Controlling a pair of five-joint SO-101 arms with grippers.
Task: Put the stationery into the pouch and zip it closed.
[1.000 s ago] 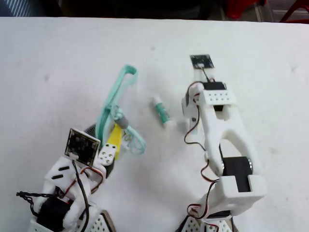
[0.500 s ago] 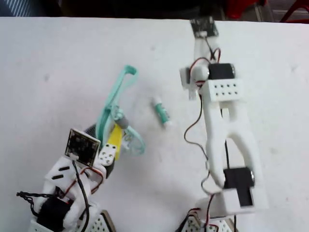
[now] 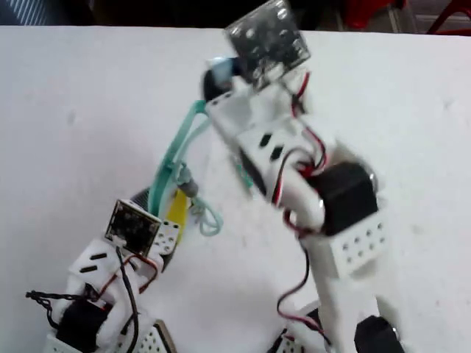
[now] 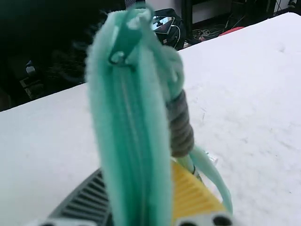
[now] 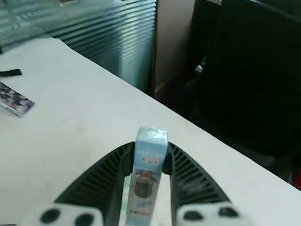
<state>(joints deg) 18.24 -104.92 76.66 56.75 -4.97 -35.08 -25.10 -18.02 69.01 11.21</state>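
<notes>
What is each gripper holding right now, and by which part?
Left gripper: the teal pouch, by one end. Right gripper: a small blue-white box, by its long sides.

shells (image 3: 353, 250) white | servos (image 3: 342, 195) black | cables (image 3: 305, 268) red, black | fingers (image 5: 188, 181) dark, ribbed, but one left finger yellow

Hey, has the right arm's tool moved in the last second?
Yes. The right tool, shut on a blue-topped stick, swung leftward in the high view, ending at the far tip of the green pouch.
</notes>
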